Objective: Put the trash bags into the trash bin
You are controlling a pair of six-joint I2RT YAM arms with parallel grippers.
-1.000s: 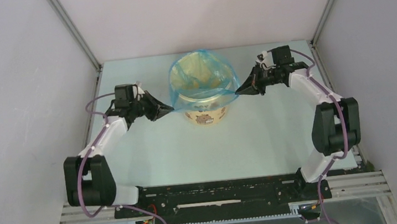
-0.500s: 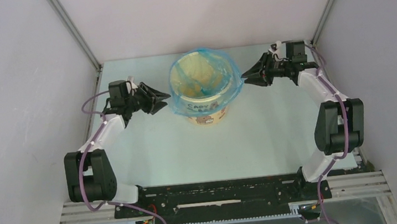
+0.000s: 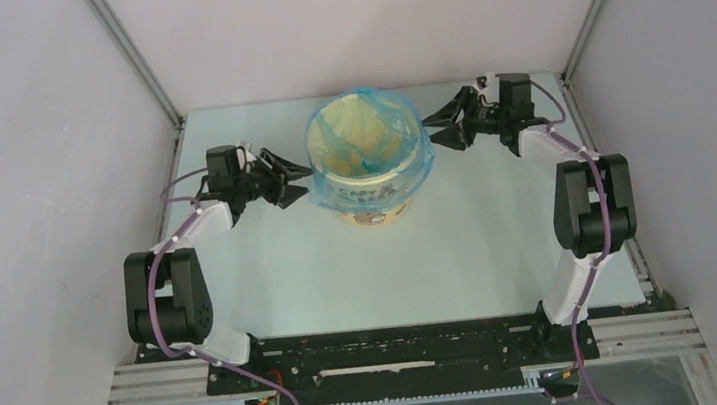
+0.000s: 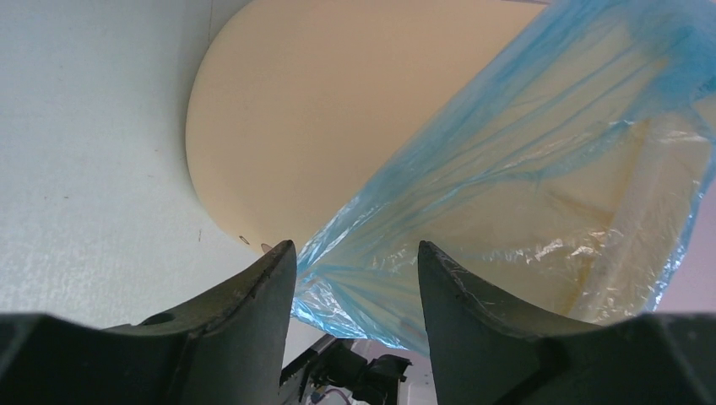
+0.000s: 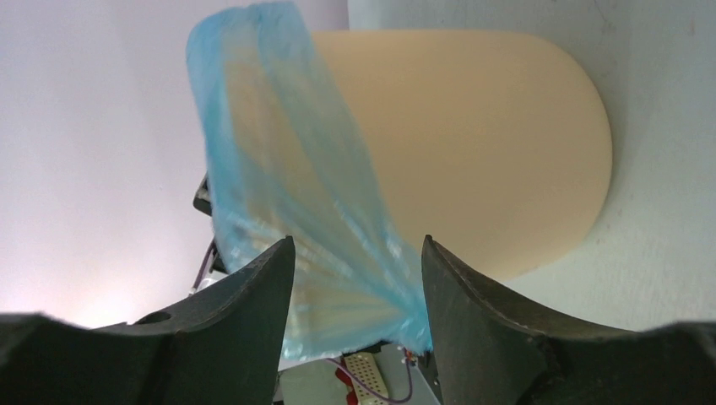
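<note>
The pale-yellow trash bin (image 3: 373, 215) stands at the back middle of the table. The light-blue trash bag (image 3: 418, 156) lines it, and its film is folded out over the rim and down the side. My left gripper (image 3: 302, 181) is open just left of the bin, at the bag's skirt. My right gripper (image 3: 433, 127) is open by the bin's right rim. In the left wrist view, bag film (image 4: 507, 169) hangs loose beyond my open gripper (image 4: 355, 249), in front of the bin's wall (image 4: 321, 110). In the right wrist view, bag film (image 5: 279, 169) drapes past the open gripper (image 5: 356, 245) beside the bin (image 5: 481, 143).
The pale table (image 3: 479, 240) is boxed in by grey walls on the left, right and back. Metal posts (image 3: 133, 55) stand at the back corners. A black rail (image 3: 400, 349) carrying the arm bases runs along the near edge.
Both grippers have opened and let go of the bag's edges, which now hang around the bin's rim. The right gripper has moved toward the back; the left has shifted slightly.
</note>
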